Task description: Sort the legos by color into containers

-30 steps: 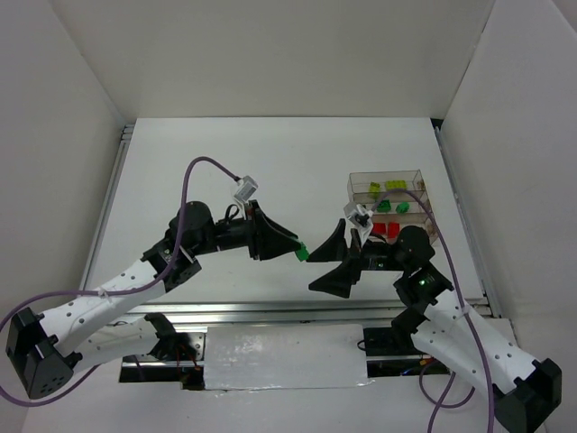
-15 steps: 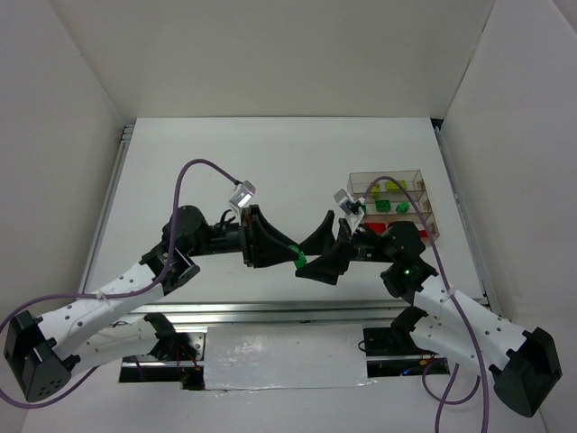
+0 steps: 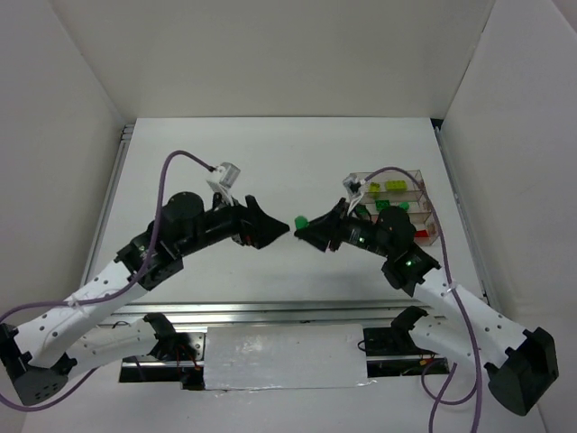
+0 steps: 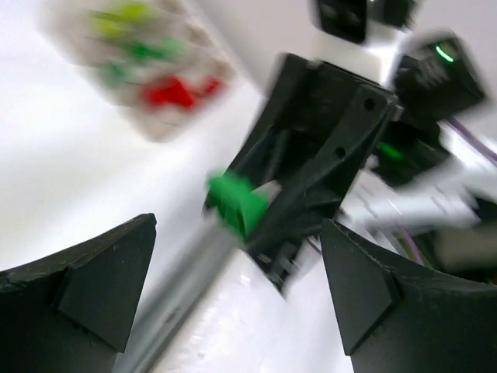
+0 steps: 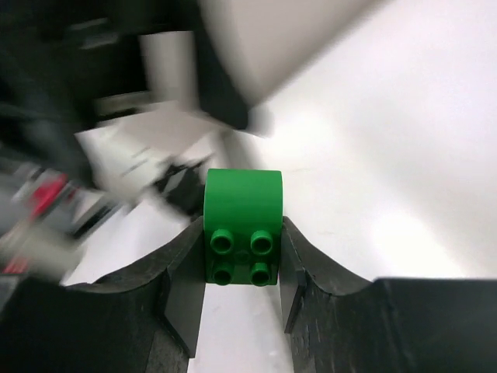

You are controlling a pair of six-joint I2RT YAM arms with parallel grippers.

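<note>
A dark green lego (image 5: 241, 225) with four studs is clamped between the fingers of my right gripper (image 5: 241, 260), which is shut on it. In the top view that lego (image 3: 301, 221) hangs above the table at mid-width, at the tip of the right gripper (image 3: 308, 231). My left gripper (image 3: 275, 227) faces it from the left, a short gap away. It stands open and holds nothing. In the blurred left wrist view the lego (image 4: 235, 203) lies beyond the wide-apart left fingers (image 4: 101, 268). The containers (image 3: 417, 177) stand at the right, with yellow-green legos (image 3: 394, 187) and green legos (image 3: 384, 206) inside.
White walls close in the table on three sides. A metal rail (image 3: 270, 311) runs along the near edge by the arm bases. The right arm's cable (image 3: 388, 171) arcs over the containers. Red bricks (image 3: 422, 234) show in the nearest tray, partly behind the right arm.
The left gripper let go of the green lego, opened and drew back to the left. The right gripper closed on the lego. Both grippers shifted away from the near edge.
</note>
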